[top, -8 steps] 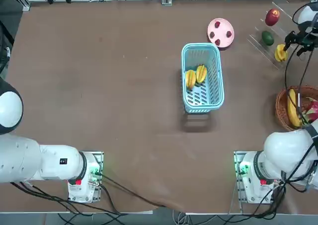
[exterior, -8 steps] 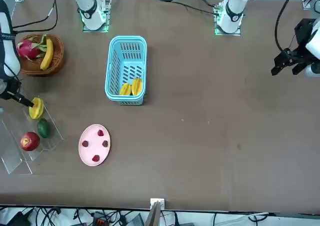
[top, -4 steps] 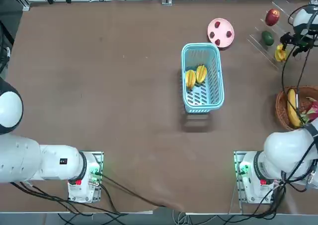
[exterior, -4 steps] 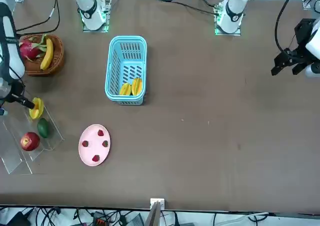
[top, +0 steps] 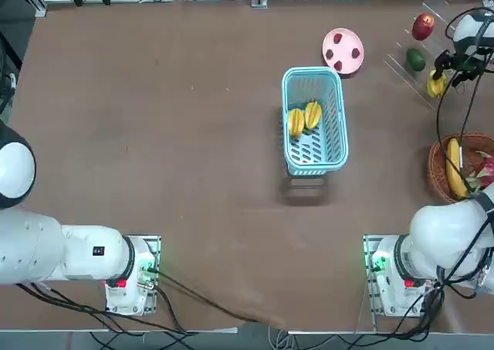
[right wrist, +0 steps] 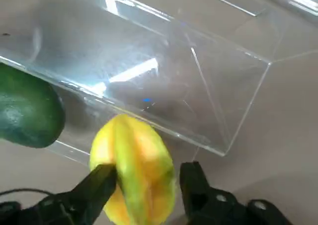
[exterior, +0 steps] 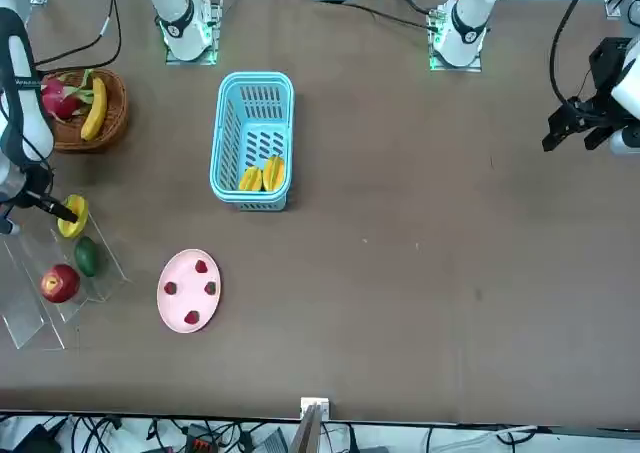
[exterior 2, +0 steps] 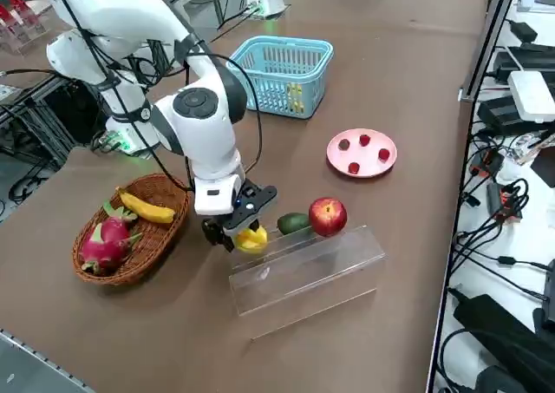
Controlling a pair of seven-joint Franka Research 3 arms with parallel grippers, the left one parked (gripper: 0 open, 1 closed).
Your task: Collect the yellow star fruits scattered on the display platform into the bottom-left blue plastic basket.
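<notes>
Star fruit (right wrist: 136,160) sits between the right gripper's (right wrist: 148,170) open fingers (right wrist: 193,185), with a gap beside one; contact with the other is unclear. In the wrist view, the fruit's near end is cut off.

Two yellow star fruits (top: 304,118) lie side by side in the light blue basket (top: 315,120); the third (ridged, yellow-orange) (right wrist: 134,170) is on the clear platform (exterior 2: 303,276).

1 apple (exterior 2: 328,216) beside green fruit (exterior 2: 293,223)
</notes>
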